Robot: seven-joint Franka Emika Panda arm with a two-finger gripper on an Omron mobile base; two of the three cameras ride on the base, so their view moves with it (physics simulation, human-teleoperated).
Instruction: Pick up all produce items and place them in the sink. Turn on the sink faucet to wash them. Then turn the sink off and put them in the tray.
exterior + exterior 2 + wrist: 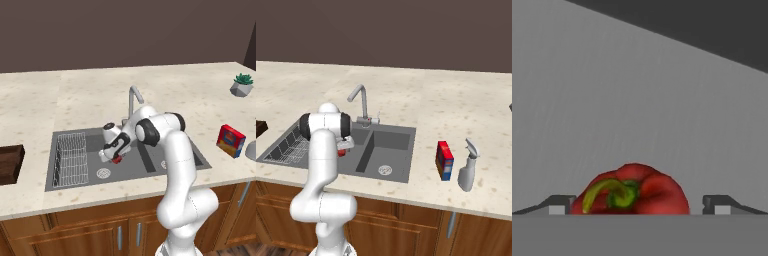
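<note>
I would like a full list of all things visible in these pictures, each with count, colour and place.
red pepper: one, red with green stem, in the sink's left basin, between the claw's fingertips
sink: one, dark grey, two basins, set in the counter
wire rack: one, silver, left basin
faucet: one, silver-grey, behind the sink
tray: one, dark brown, counter left of the sink
box: one, red, blue and yellow, counter right of the sink
spray bottle: one, grey, beside the box
potted plant: one, green in grey pot, far right
counter: one, beige speckled
claw: one, open, low in the left basin
</note>
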